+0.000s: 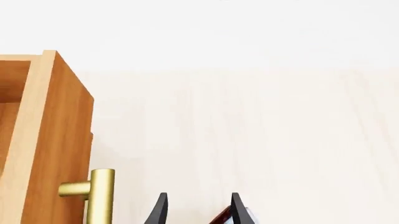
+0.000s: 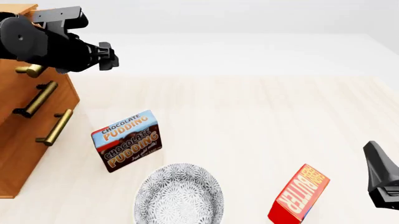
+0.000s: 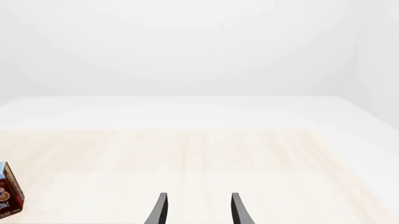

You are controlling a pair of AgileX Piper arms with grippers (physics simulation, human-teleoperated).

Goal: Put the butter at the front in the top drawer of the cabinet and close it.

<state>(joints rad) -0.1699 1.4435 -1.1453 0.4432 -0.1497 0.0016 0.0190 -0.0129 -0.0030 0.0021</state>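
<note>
The butter (image 2: 299, 196), a red box with an orange-yellow lettered face, stands at the front right of the table. My right gripper (image 2: 376, 163) is open and empty just to its right; its fingers (image 3: 161, 209) frame bare table. The wooden cabinet (image 2: 25, 154) stands at the far left. In the left wrist view the top drawer (image 1: 53, 140) is pulled out, its brass handle (image 1: 93, 193) beside my open left gripper (image 1: 198, 210). That gripper (image 2: 109, 56) hovers high by the cabinet's top. A blue-and-brown box corner (image 1: 221, 218) shows behind one fingertip, mostly hidden.
A blue-and-brown Chocolate Pudding box (image 2: 128, 140) stands right of the cabinet; its edge also shows in the right wrist view (image 3: 7, 193). A patterned grey plate (image 2: 179, 198) lies at the front middle, between the pudding box and the butter. Brass handles (image 2: 55, 127) stick out of the cabinet front.
</note>
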